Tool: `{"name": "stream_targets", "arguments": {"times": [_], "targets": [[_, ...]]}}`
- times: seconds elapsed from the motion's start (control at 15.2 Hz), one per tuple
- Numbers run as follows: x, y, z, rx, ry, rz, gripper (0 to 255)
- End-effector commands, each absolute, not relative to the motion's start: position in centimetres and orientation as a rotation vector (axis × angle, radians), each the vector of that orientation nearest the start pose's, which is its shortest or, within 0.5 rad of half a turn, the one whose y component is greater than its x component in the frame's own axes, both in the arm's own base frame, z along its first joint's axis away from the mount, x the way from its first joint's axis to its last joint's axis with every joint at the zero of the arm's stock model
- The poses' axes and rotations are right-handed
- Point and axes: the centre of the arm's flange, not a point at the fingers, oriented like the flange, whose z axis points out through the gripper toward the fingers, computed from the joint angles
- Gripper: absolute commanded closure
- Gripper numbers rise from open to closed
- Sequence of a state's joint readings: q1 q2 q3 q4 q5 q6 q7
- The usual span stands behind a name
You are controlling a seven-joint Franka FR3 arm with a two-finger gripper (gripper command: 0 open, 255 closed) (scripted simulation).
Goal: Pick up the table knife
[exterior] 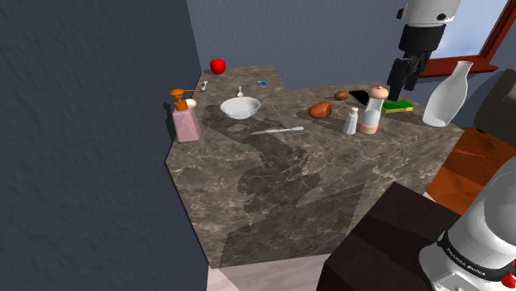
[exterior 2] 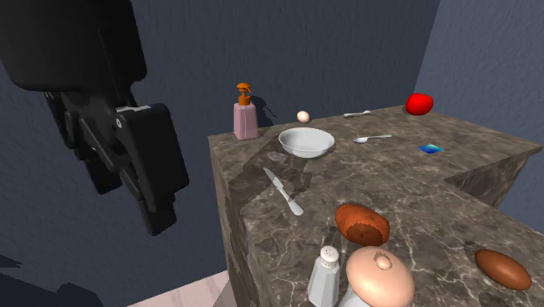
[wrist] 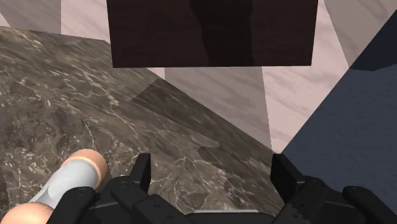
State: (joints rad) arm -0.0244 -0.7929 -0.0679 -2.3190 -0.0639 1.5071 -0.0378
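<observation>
The table knife is a slim silver piece lying flat on the dark marble counter, just in front of the white bowl. In the second exterior view the knife lies near the counter's edge, below the bowl. My black gripper hangs high above the counter's far right part, over the pepper mill, well away from the knife. In the wrist view my gripper is open, its fingers wide apart with nothing between them, and the pepper mill is beside them.
A pink soap dispenser stands left of the bowl; a red apple, spoons, egg and blue item stand beyond the bowl. A brown potato, salt shaker, green sponge and white bottle crowd the right. The dark stand adjoins the counter.
</observation>
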Motion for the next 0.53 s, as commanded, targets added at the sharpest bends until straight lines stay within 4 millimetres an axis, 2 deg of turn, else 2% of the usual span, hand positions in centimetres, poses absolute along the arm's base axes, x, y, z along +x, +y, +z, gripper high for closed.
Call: {"name": "stream_targets", "arguments": {"times": [0.0,0.46], "targets": [[29.7,-4.2,60.4,-3.155,0.059,0.033,0],[37.5,-6.1,56.1,-3.147,-0.257,0.024,0]]}}
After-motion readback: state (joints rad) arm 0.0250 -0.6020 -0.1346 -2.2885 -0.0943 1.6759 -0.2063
